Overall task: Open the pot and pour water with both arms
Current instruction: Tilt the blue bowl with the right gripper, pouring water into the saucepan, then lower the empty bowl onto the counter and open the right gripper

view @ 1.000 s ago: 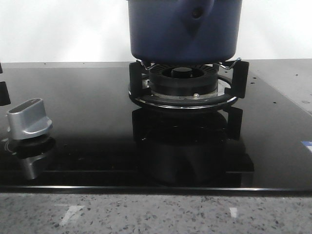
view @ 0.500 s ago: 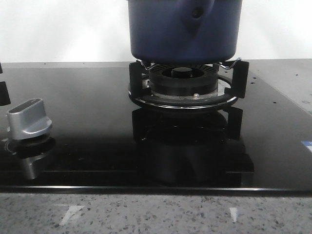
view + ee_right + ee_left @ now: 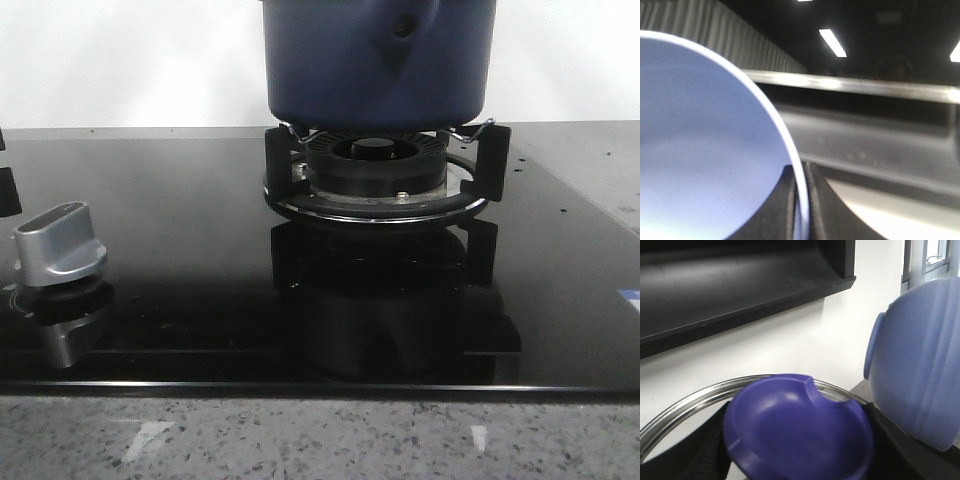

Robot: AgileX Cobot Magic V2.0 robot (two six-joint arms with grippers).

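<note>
The dark blue pot (image 3: 380, 60) stands on the gas burner (image 3: 378, 175), its handle (image 3: 402, 28) pointing at the front camera; its top is cut off by the frame. Neither gripper shows in the front view. In the left wrist view, my left gripper (image 3: 797, 440) is shut on the blue knob (image 3: 795, 430) of a lid with a steel rim (image 3: 690, 402), held up in front of the white wall. A pale blue bowl (image 3: 917, 365) hangs close beside it. In the right wrist view, my right gripper (image 3: 801, 205) is shut on that bowl's thin rim; the bowl's inside (image 3: 705, 150) fills that side of the view.
A silver stove knob (image 3: 60, 245) stands at the left on the black glass cooktop (image 3: 180, 250). A speckled stone counter edge (image 3: 300, 440) runs along the front. A dark range hood (image 3: 740, 285) hangs above the lid and bowl.
</note>
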